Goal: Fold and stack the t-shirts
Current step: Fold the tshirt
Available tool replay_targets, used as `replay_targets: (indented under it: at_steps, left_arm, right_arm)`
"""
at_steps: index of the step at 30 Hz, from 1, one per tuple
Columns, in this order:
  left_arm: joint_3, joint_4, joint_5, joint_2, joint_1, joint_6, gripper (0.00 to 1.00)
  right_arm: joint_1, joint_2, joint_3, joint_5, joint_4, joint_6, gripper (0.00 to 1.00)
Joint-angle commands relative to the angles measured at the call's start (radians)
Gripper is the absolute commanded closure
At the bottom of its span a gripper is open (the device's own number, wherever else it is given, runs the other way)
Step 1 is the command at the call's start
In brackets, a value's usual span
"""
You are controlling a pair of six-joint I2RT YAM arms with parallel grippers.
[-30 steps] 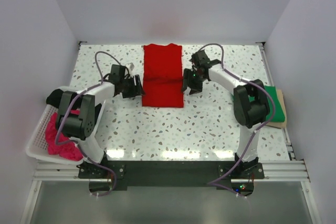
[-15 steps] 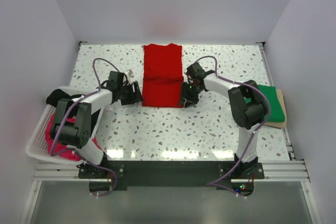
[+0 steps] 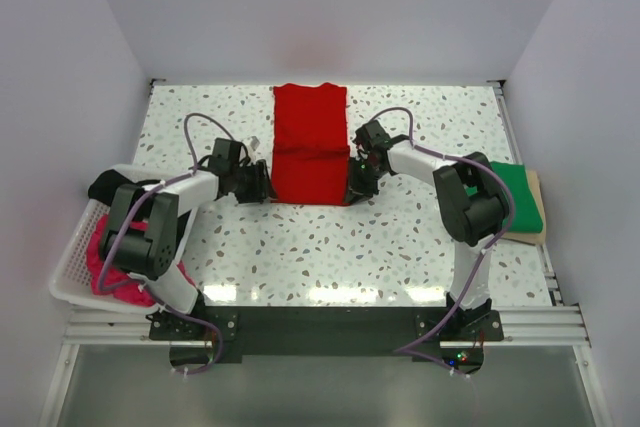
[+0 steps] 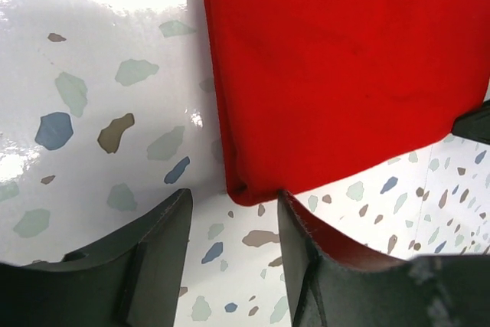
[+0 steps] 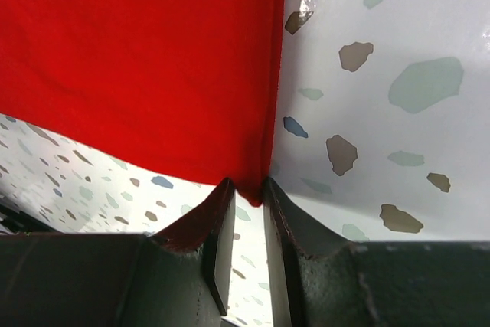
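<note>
A bright red t-shirt (image 3: 311, 147) lies flat as a long folded strip at the middle back of the table. My left gripper (image 3: 262, 185) is low at its near left corner. In the left wrist view that gripper (image 4: 233, 197) is open, and the red corner (image 4: 245, 185) sits just ahead of the gap. My right gripper (image 3: 352, 184) is at the near right corner. In the right wrist view its jaws (image 5: 246, 187) have closed narrowly, with the tip of the red corner (image 5: 253, 181) pinched between them.
A white basket (image 3: 62, 282) at the left edge holds a magenta pink shirt (image 3: 110, 267), and a black shirt (image 3: 103, 187) hangs over its far end. A folded green shirt (image 3: 525, 197) rests on a tan board at the right edge.
Both grippers came nearer and down to the red shirt's near corners. The right jaws narrowed onto the corner. The left jaws narrowed a little.
</note>
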Motion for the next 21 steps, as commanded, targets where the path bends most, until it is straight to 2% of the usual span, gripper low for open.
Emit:
replay_targets:
  at_steps: [1,8,11,15,18,21]
  left_arm:
    - [0.01,0.03,0.033,0.028,-0.006,0.005,0.48]
    - [0.014,0.036,0.038,0.096,-0.022,0.012,0.59]
    - [0.01,0.025,0.039,0.12,-0.026,0.02,0.72]
    - [0.007,0.021,0.035,0.113,-0.033,0.02,1.0]
    - [-0.003,0.007,0.015,0.072,-0.045,0.013,1.0]
    - [-0.019,-0.01,0.004,0.009,-0.061,-0.001,1.0]
  right_arm:
    - [-0.001,-0.004,-0.002,0.019,0.019,-0.001,0.75]
    - [-0.002,-0.001,0.003,0.03,0.015,0.0,0.78]
    - [-0.001,-0.003,0.006,0.03,0.013,-0.001,0.83]
    - [-0.002,-0.013,0.003,0.024,0.015,-0.001,0.93]
    - [-0.001,-0.044,-0.01,0.021,0.004,-0.007,1.0]
    - [-0.002,-0.081,-0.036,0.018,-0.004,-0.012,1.0]
